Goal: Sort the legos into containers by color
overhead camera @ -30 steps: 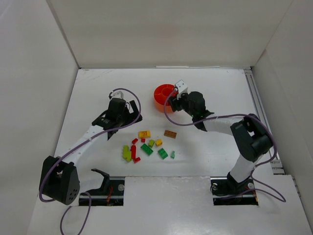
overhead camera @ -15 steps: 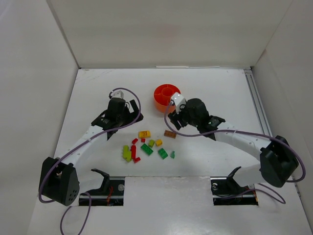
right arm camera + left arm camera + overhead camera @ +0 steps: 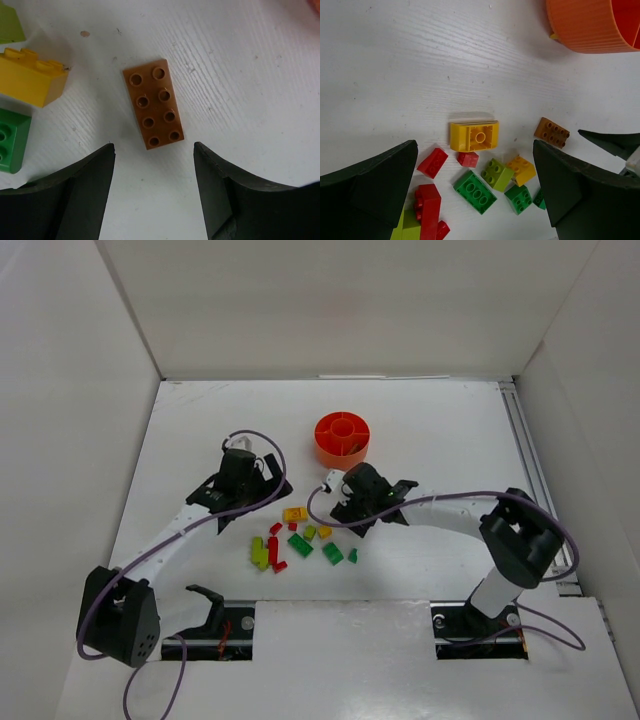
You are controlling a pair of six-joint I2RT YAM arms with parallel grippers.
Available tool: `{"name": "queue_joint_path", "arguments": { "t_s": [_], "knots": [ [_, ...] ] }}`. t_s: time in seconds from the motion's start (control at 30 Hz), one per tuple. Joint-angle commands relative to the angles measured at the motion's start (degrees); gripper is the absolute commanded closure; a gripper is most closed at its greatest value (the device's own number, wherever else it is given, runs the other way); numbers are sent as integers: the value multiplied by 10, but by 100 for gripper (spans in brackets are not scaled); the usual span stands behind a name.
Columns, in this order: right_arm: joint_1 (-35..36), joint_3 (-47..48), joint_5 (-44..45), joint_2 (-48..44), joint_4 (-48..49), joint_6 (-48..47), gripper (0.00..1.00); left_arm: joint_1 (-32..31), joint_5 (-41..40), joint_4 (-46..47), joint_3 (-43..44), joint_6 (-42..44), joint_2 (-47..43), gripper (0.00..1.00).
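The round orange dish (image 3: 341, 438) stands at the back centre, and its wall shows in the left wrist view (image 3: 590, 25). The legos lie in a loose group (image 3: 300, 538) in front of it: a yellow brick (image 3: 474, 136), red ones (image 3: 432, 162), green ones (image 3: 474, 189), a lime one (image 3: 497, 174) and a small yellow one (image 3: 521, 170). My right gripper (image 3: 345, 512) is open and empty, low over the brown brick (image 3: 153, 103), which lies flat just ahead of its fingertips (image 3: 153, 147). My left gripper (image 3: 265, 485) hovers open and empty above the group (image 3: 474, 145).
White walls close in the table on three sides. A metal rail (image 3: 522, 470) runs along the right edge. The arm bases and their cables sit at the near edge. In the right wrist view, a small yellow brick (image 3: 30, 75) and a green one (image 3: 10, 140) lie left of the brown brick.
My right gripper has moved from the orange dish toward the near edge, down to the brown brick. My left arm has barely moved.
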Motion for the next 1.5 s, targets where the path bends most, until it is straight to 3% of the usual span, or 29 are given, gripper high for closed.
{"name": "queue_joint_path", "arguments": {
  "t_s": [0.0,0.53,0.6,0.63,0.67,0.87,1.1,1.2,1.47],
  "knots": [
    [11,38,9,16,3,-20,30,-3,1,0,-11,-11,-28,1],
    [11,60,10,84,47,-20,36,-3,-16,-12,-11,-11,-51,1],
    [11,60,5,84,47,-20,44,-3,-16,-12,-17,-11,-51,1],
    [11,66,5,84,47,-20,55,-3,-16,-12,-17,-11,-51,1],
    [11,66,5,84,47,-15,59,-3,-16,-12,-17,-11,-51,1],
    [11,66,25,38,52,5,76,-3,-16,-12,-17,-11,-56,1],
    [11,61,25,-85,80,10,79,-3,-16,-12,-17,-11,-61,1],
    [-24,61,25,-118,105,10,79,-3,-16,-6,-17,-11,-61,1],
    [-98,29,13,-140,300,11,80,-3,-27,18,-27,-5,-72,1]
  ]
}}
